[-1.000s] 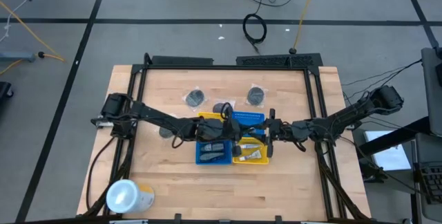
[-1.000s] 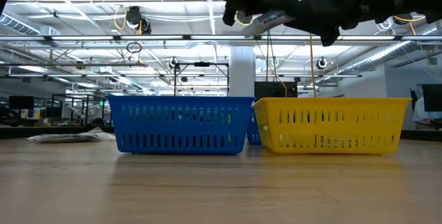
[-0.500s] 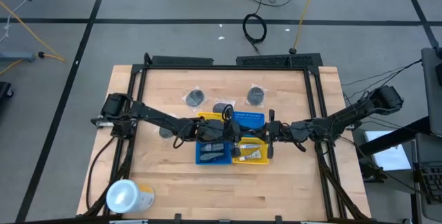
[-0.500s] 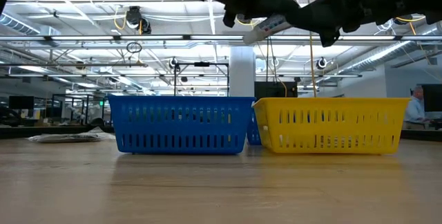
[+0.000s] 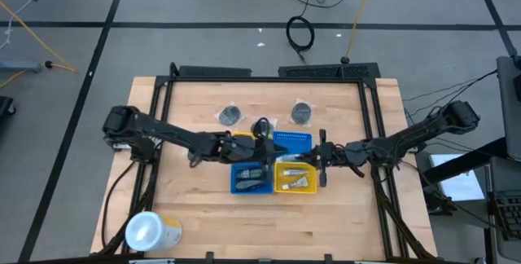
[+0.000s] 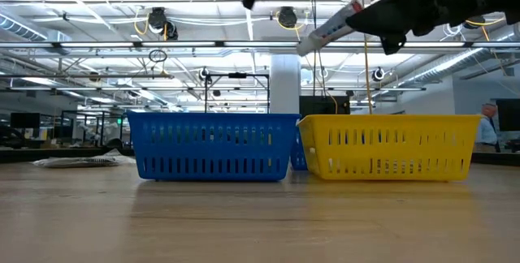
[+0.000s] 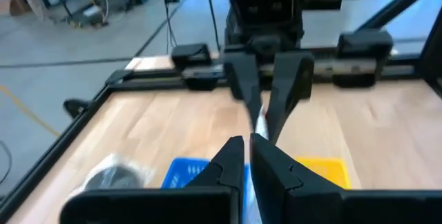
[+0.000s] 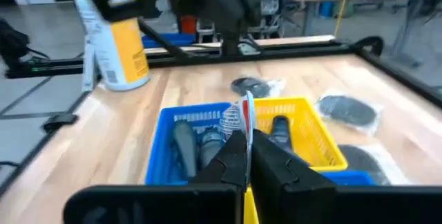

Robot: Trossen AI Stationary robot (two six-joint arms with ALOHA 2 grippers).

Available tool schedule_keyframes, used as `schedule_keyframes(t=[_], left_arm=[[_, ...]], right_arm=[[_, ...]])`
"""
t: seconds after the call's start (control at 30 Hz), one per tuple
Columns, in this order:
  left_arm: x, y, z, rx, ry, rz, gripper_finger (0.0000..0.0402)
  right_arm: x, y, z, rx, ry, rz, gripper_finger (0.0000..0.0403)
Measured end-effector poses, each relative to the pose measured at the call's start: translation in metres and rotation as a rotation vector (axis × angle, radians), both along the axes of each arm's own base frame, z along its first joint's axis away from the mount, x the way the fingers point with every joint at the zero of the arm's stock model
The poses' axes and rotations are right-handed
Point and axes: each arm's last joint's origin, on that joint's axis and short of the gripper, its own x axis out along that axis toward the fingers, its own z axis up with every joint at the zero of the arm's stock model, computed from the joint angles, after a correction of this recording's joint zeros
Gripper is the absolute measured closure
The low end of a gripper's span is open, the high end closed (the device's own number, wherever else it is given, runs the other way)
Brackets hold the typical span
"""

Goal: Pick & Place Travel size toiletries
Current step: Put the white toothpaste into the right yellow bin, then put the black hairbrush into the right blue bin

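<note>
Above the tabletop (image 5: 195, 207), over the yellow tray (image 5: 295, 177): right gripper (image 6: 357, 21) clamped shut on a small white tube (image 6: 325, 30), raised beside the blue tray (image 5: 251, 178). Left gripper (image 5: 262, 140) nearby, nearly closed, apparently empty. Best lowered well inside the tray walls before releasing.

Count from high view: 4 baskets – 2 blue (image 5: 251, 179) (image 5: 291, 138), 2 yellow (image 5: 295, 181). 3 dark round wrapped pieces on the table (image 5: 230, 116) (image 5: 303, 112) (image 5: 261, 125). 1 white tube (image 6: 327, 28) up in the air. 1 yellow cylinder (image 5: 151, 232). 2 arms.
</note>
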Motion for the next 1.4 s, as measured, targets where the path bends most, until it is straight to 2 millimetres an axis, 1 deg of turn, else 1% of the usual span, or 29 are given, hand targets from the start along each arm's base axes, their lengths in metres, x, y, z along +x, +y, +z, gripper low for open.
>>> schedule_keyframes(t=[0.07,0.17,0.33,0.47,0.6,0.77,0.9,1.03,1.17,1.4], left_arm=[[-0.01,0.002,0.008,-0.004,0.04,0.004,0.0378],[-0.024,0.004,0.014,-0.009,0.121,0.011,0.0378],[-0.039,0.006,0.012,-0.068,0.239,0.051,0.0378],[-0.043,0.006,0.007,-0.111,0.297,0.079,0.0378],[-0.043,0.004,0.004,-0.118,0.315,0.082,0.0378],[-0.043,0.003,0.004,-0.118,0.311,0.078,0.0378],[-0.042,0.003,0.005,-0.12,0.298,0.077,0.0378],[-0.042,0.003,0.005,-0.12,0.297,0.077,0.0378],[-0.042,0.003,0.005,-0.12,0.296,0.078,0.0378],[-0.042,0.003,0.005,-0.12,0.295,0.078,0.0378]], right_arm=[[-0.001,0.001,0.0,0.021,0.019,0.015,0.0403],[-0.005,0.005,-0.008,0.042,0.095,0.042,0.0403],[-0.011,0.017,-0.014,0.072,0.155,0.083,0.0403],[-0.016,0.028,-0.014,0.074,0.149,0.083,0.0403],[-0.022,0.035,-0.018,0.058,0.142,0.065,0.0403],[-0.029,0.037,-0.028,0.088,0.159,0.03,0.0403],[-0.031,0.035,-0.04,0.106,0.165,0.022,0.0403],[-0.029,0.036,-0.046,0.103,0.143,0.029,0.0401],[-0.027,0.037,-0.048,0.086,0.141,0.038,0.0377],[-0.026,0.038,-0.049,0.064,0.145,0.042,0.0311]])
